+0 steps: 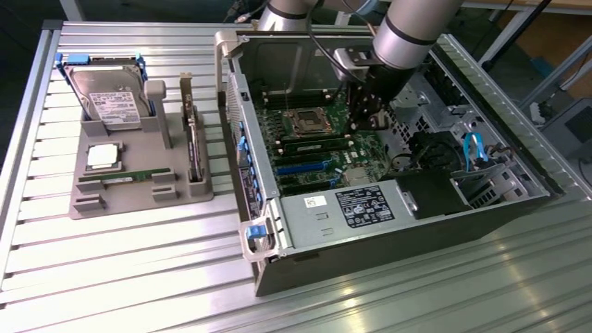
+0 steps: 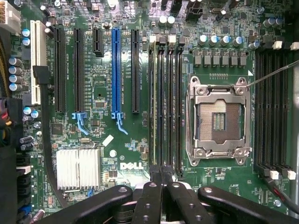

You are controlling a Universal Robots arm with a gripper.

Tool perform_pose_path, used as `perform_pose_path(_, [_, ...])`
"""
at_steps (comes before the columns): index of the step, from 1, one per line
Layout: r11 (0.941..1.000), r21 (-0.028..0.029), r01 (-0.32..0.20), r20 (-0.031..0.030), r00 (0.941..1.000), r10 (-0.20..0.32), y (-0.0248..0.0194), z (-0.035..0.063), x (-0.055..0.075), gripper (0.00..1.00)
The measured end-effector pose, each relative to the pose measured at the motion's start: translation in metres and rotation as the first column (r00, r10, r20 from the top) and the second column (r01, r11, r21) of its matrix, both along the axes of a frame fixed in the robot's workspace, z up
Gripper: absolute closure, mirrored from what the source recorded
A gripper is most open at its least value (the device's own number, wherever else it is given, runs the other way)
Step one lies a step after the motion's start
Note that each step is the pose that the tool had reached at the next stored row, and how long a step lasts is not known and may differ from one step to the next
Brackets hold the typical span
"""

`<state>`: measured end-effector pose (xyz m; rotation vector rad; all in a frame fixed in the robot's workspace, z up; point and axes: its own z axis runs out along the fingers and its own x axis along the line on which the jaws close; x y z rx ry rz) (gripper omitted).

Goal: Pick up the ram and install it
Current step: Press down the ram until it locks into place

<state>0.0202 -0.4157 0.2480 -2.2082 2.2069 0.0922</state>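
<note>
A long green ram stick (image 1: 125, 176) lies in the grey holder (image 1: 138, 201) on the exterior view's left, far from my gripper. Another thin green stick (image 2: 154, 107) stands seated in the outermost of the memory slots (image 2: 169, 102) beside the open processor socket (image 2: 217, 122); it shows on the motherboard as a green strip (image 1: 312, 146). My gripper (image 1: 365, 114) hangs inside the open computer case (image 1: 389, 229), over the motherboard. Its black fingertips (image 2: 161, 173) are pressed together just above the near end of the memory slots, with nothing visible between them.
The holder also carries a hard drive (image 1: 109, 97), a square silver processor (image 1: 102, 157) and an upright expansion card (image 1: 193, 139). Inside the case are a heatsink (image 2: 78, 169), blue and black card slots (image 2: 116, 70), more memory slots (image 2: 273, 107), a power supply (image 1: 365, 205) and cables.
</note>
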Motion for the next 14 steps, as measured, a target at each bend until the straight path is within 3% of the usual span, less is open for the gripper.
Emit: perform_pose_path(14, [1.0000, -0.0004, 0.000, -0.0002, 1.0000, 0.000, 0.0000, -0.0050, 0.0042, 0.90])
